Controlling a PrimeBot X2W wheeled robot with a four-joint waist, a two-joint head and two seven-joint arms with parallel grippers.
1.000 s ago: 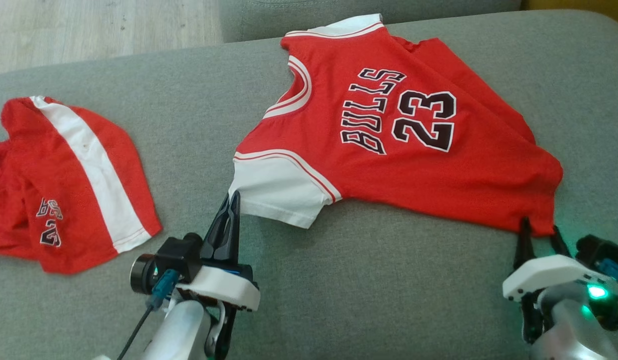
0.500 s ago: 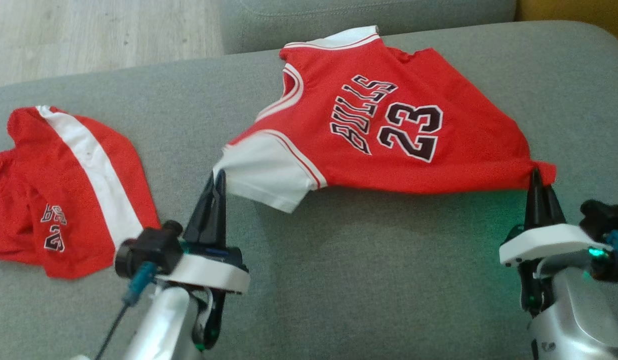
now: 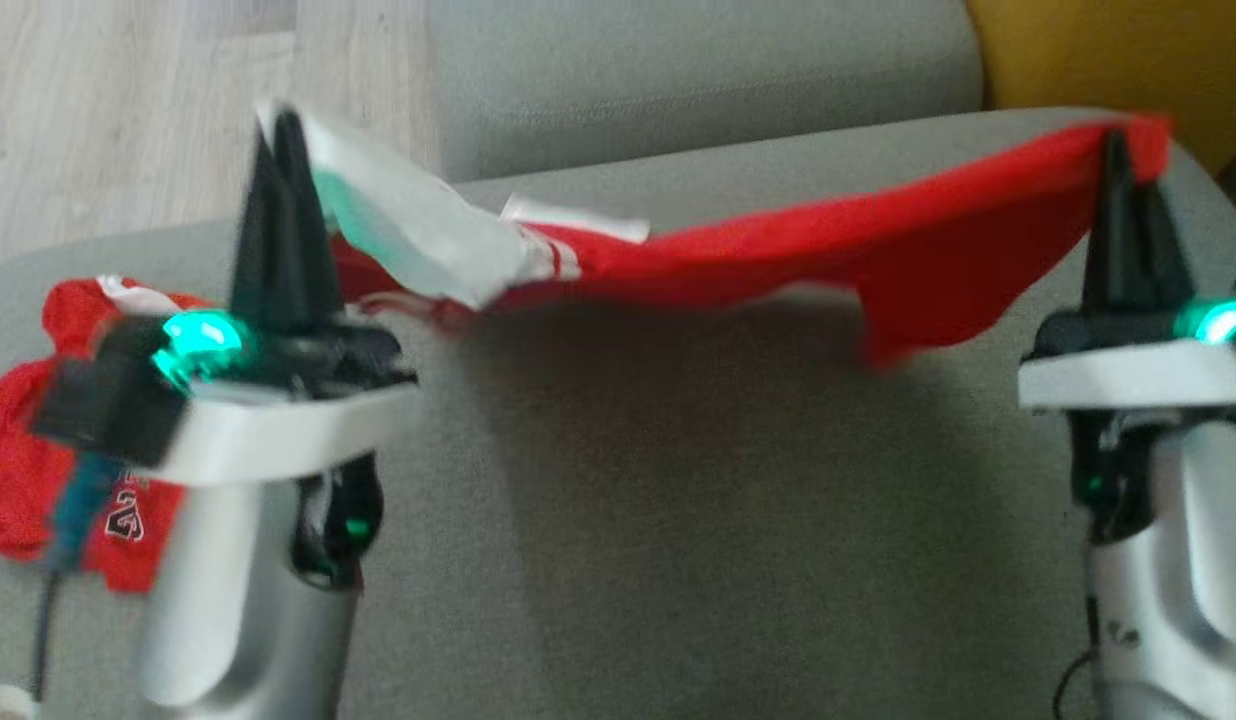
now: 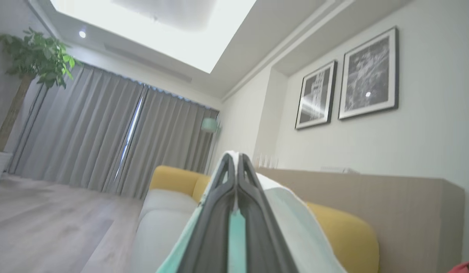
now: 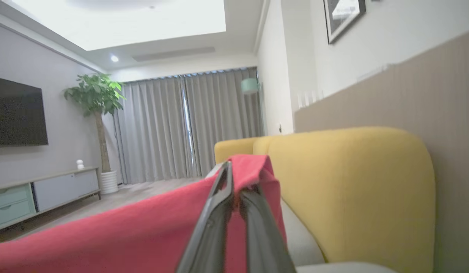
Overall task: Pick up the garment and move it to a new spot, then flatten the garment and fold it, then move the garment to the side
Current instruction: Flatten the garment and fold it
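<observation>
Lifted off the grey sofa seat where it lay a second ago, the red jersey hangs stretched between the left gripper, clamped on its white sleeve at ten o'clock, and the right gripper, pinching the hem at two. The pick-up looks done. Open seat lies at six o'clock, while red shorts crowd nine.

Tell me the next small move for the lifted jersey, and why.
Probably raise the jersey higher, both arms together, keeping it taut: left pincer is shut on its white sleeve, right pincer on its red hem, and it hangs stretched above the sofa cushion.
</observation>
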